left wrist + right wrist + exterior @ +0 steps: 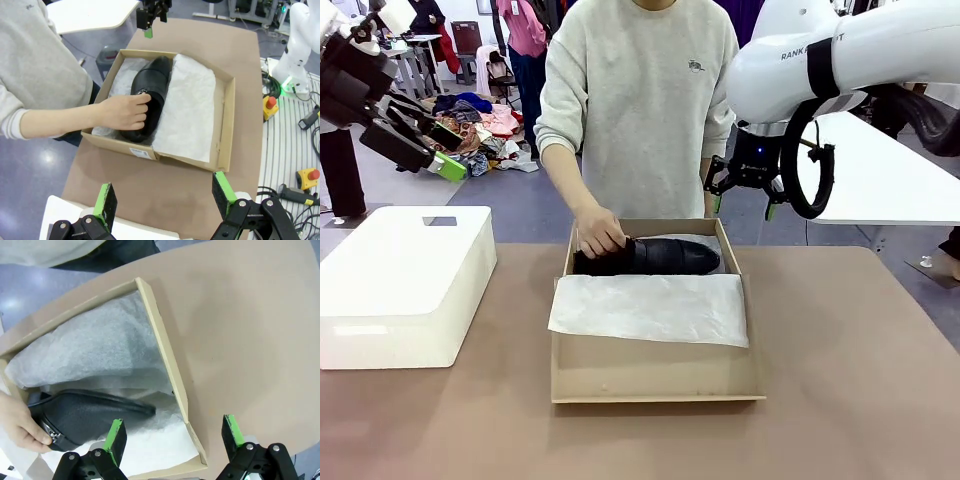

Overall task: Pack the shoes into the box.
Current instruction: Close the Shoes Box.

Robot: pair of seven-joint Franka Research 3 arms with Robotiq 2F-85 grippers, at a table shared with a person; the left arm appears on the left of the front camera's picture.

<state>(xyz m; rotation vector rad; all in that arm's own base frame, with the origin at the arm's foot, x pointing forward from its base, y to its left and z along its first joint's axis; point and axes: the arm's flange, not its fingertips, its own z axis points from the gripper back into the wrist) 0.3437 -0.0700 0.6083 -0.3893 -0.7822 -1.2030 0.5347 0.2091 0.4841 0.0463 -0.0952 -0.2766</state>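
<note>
At the far edge of the brown table (850, 350), inside the tan cardboard shoebox (650, 375) on white tissue paper (650, 305): glossy black leather dress shoe (665, 256) along the far wall, clasped at the heel end by a person's hand (600, 232). Above the table, spread wide and empty: left gripper (164, 192) and right gripper (174, 427).

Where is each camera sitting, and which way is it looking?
Front view: between the arms, looking across the table at the person; the right arm comes in at the right.
Left wrist view: high up, looking down on the box; its own left fingers poke up from the bottom.
Right wrist view: close above the box's corner, looking in; its own right fingers show at the bottom.
Shared: all three see the person's hand on the black shoe in the box.
</note>
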